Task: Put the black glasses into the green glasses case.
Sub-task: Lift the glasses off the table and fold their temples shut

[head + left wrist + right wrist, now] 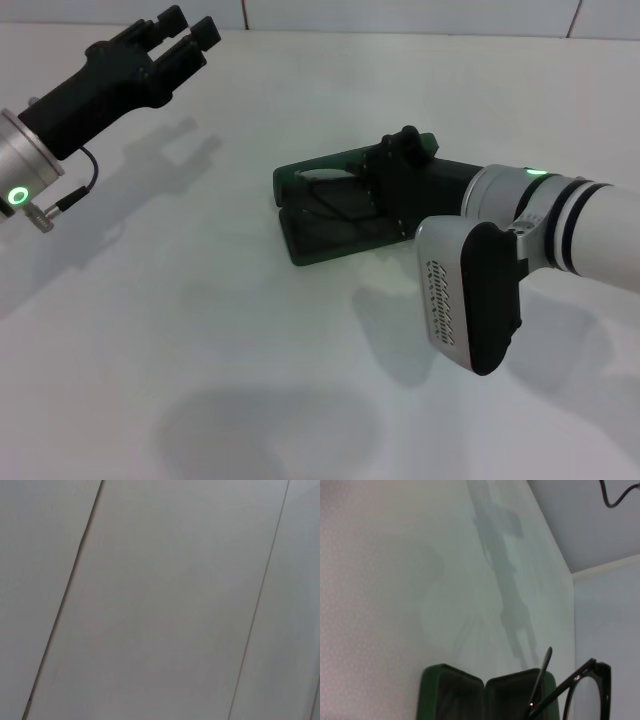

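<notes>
The green glasses case (312, 241) lies open in the middle of the white table, dark lining up. My right gripper (383, 188) reaches over its right end and is shut on the black glasses (330, 196), which hang over the open case. In the right wrist view the open case (454, 690) shows below, and the glasses' rim and one temple arm (590, 678) stand tilted just above its right half. My left gripper (185, 35) is raised at the far left, open and empty, well away from the case.
The white table (200, 330) ends at a wall at the back. A cable hangs from the left arm's wrist (70, 190). The left wrist view shows only plain wall panels (160, 600).
</notes>
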Tool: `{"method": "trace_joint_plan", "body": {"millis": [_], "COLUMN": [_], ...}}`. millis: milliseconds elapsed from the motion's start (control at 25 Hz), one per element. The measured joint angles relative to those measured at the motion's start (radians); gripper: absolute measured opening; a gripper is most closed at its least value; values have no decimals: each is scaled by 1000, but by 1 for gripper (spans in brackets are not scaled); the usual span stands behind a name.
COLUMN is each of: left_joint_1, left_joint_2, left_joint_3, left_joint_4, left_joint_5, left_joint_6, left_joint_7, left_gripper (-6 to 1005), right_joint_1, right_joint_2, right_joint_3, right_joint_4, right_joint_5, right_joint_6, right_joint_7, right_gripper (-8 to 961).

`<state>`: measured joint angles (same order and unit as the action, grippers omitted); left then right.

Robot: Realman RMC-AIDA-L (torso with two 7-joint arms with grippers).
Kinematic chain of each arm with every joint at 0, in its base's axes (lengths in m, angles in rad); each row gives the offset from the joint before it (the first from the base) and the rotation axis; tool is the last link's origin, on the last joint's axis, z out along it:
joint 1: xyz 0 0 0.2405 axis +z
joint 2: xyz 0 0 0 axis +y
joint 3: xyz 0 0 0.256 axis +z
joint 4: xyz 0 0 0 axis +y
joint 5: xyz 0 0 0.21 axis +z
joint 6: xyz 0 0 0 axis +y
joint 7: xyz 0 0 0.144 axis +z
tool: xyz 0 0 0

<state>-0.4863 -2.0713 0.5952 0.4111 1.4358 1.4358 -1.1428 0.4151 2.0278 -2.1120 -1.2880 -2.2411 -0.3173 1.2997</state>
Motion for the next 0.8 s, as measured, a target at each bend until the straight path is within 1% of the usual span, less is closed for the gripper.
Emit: {"method": "trace_joint_plan", "body": {"millis": [160,280,400,480,560,640,720,800], "left_joint_1": [0,0,0,0,0,-1,-6,-8], "left_joint_2": [0,1,1,2,2,1,-1,1], "left_joint_3": [0,0,0,0,0,0,0,0], "left_joint_4": [0,0,1,2,2,5,7,8], "left_joint_5": [0,1,17,30,36,36,36,34], "left_joint_6": [0,0,0,1,4,10,25,59], "left_joint_7": [0,0,0,0,0,0,-2,-10], "left_gripper": [560,560,560,560,560,560,560,560], "right_joint_1": [-1,-1,-1,-1,-2,-8,-14,-7], "right_joint_2": [0,0,0,0,-2,-3,-5,-6], "right_joint_3": [-3,-4,17,55,108,199,324,460], "right_joint_4": [0,-8,-31,-46,-62,-78,-76,-37], "right_joint_5": [1,12,54,94,149,233,325,434], "right_joint_6": [-7,-39,-102,-161,-234,-339,-457,-584], "right_joint_7": [0,5,9,9,10,9,5,1], "right_gripper": [109,109,109,109,109,109,109,109]}}
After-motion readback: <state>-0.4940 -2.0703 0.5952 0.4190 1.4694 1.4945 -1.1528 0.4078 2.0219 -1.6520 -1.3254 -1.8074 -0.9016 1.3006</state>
